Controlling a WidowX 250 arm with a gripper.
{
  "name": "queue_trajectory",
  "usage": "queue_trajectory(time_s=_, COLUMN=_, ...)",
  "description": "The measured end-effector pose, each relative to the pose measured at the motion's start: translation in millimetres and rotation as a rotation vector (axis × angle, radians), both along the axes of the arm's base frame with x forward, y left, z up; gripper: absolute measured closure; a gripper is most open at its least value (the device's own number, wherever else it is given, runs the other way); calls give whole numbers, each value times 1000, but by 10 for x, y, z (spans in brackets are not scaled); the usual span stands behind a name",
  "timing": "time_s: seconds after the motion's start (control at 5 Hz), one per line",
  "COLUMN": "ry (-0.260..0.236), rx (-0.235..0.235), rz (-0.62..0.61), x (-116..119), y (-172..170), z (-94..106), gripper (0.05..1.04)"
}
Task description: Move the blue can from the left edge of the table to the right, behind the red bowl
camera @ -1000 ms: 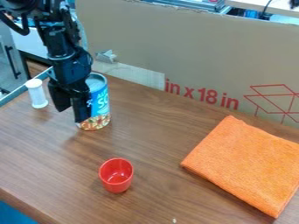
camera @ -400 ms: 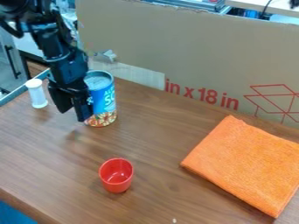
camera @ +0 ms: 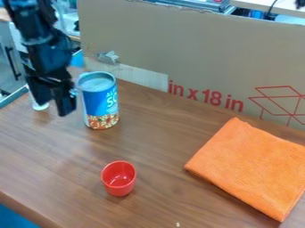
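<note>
The gripper (camera: 54, 108) (partly blocking a white container (camera: 39, 106)) hangs beside a can (camera: 100, 100).

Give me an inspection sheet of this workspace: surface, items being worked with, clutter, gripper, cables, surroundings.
Surface: wood-grain table, pale speck near the front.
Items at the gripper: blue-labelled can, upright.
Clutter: red cup, upright; orange cloth, flat at right; white container, partly hidden behind the gripper.
Gripper: open, holding nothing, left of the can in the picture.
Cables: thin black cord behind the cardboard.
Surroundings: upright cardboard panel along the back.
</note>
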State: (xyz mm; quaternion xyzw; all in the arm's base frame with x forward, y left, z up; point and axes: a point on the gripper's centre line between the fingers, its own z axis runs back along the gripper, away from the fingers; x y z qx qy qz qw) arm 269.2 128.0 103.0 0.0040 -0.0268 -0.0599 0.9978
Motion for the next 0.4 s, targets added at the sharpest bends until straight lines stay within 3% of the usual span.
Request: queue_trajectory(time_s=0.4, ry=155, rx=61, rz=40, x=-498, y=36, z=301, gripper=81)
